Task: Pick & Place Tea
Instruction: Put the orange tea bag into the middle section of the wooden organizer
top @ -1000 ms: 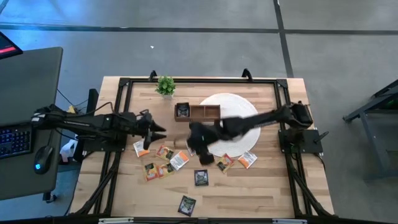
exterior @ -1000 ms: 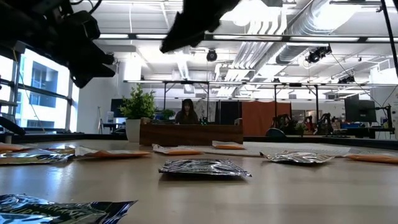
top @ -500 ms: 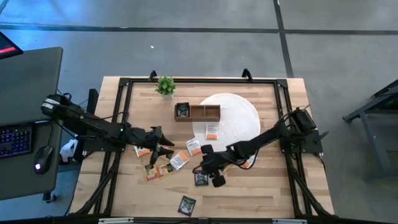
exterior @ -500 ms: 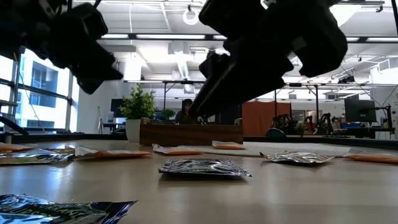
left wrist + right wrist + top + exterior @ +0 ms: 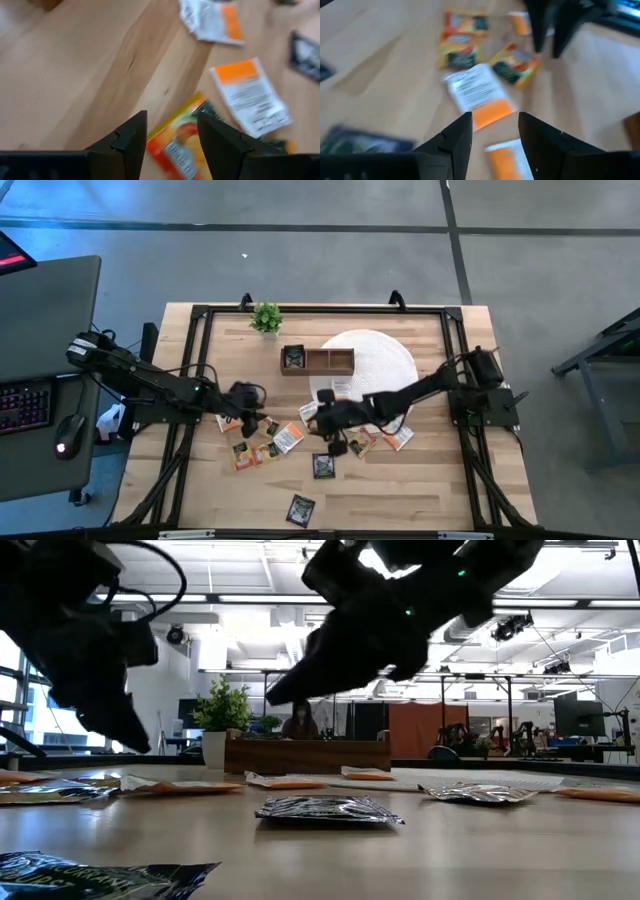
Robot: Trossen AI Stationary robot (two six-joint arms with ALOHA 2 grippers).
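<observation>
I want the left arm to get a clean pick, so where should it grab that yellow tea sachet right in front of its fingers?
The yellow sachet lies flat on the table, so come straight down. The left gripper is open with one corner showing between its fingers; pinching across that corner or a free edge seems best, since a flat packet offers no sides to clamp.

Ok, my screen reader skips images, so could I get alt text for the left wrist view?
The open left gripper hovers over a yellow-orange sachet on the wooden table. Two white-and-orange sachets lie farther off, and a black one shows at the frame's edge.
</observation>
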